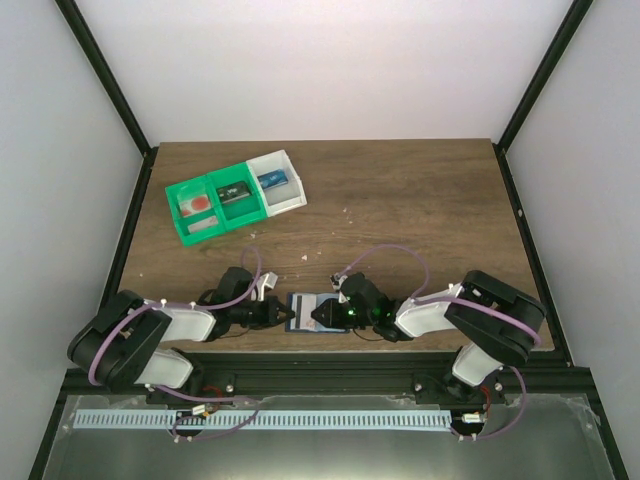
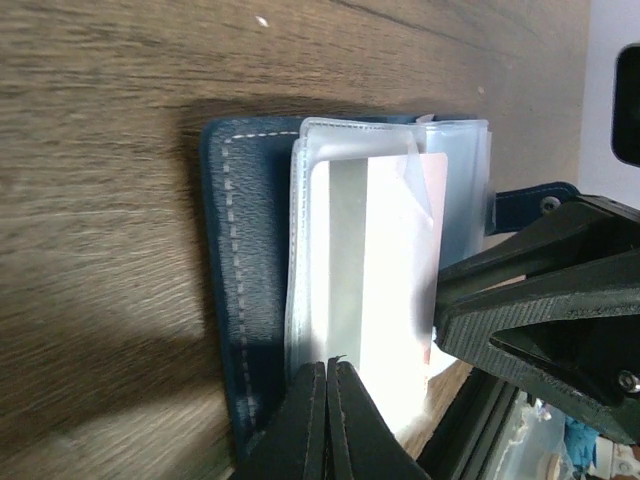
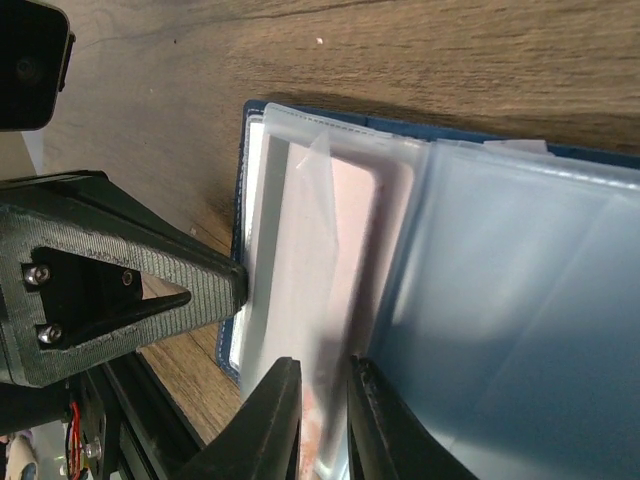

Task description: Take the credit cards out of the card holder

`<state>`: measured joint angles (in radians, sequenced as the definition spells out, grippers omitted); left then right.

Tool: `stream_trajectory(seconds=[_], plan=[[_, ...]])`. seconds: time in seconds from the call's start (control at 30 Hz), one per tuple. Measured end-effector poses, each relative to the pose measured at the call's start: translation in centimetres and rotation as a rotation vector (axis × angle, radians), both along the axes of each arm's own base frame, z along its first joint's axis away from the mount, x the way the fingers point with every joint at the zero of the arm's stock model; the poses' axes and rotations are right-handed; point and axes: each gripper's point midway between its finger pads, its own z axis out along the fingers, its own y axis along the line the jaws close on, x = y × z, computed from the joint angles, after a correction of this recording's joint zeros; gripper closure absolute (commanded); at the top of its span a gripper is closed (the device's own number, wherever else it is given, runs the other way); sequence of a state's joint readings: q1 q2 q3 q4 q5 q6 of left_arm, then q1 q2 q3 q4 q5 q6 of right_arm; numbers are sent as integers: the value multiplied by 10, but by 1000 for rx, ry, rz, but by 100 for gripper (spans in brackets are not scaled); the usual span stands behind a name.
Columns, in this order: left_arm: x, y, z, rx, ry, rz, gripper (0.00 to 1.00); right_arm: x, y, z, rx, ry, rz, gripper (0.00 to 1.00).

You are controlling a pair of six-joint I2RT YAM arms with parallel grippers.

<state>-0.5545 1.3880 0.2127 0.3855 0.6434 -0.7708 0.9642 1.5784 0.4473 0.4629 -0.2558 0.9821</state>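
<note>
While the stitched blue card holder (image 2: 235,300) bares a pale credit card (image 2: 385,280) in glossy sleeves (image 3: 520,300), left end effector (image 2: 327,395) pinches closed, right end effector (image 3: 322,372) narrow.

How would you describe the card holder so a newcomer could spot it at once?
On the wooden table, look at the near edge, between the left gripper and right gripper. The card holder is the flat blue wallet lying open with clear plastic sleeves, unlike the green-and-white tray at the far left.
</note>
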Motion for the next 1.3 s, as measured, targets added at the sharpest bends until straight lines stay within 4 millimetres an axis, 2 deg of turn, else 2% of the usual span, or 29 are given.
stream_trajectory(seconds=[0.3,0.53,0.77,1.03,1.13,1.3], plan=[[0,2,-2,9,1,8,100,-1,0,-2,2,3,5,88],[-1,2,-2,10,1,9,99,-2,1,-2,6,5,9,99],[0,2,-3,12,1,10,99,-3,-4,-1,26,-3,0,99],[0,3,-3,12,2,11,98,-4,-19,-1,47,8,-33,99],[0,3,-3,15,2,15,93,-5,-23,1,56,7,-41,100],[0,4,2,15,2,23,78,-5,-31,8,61,-7,-62,100]])
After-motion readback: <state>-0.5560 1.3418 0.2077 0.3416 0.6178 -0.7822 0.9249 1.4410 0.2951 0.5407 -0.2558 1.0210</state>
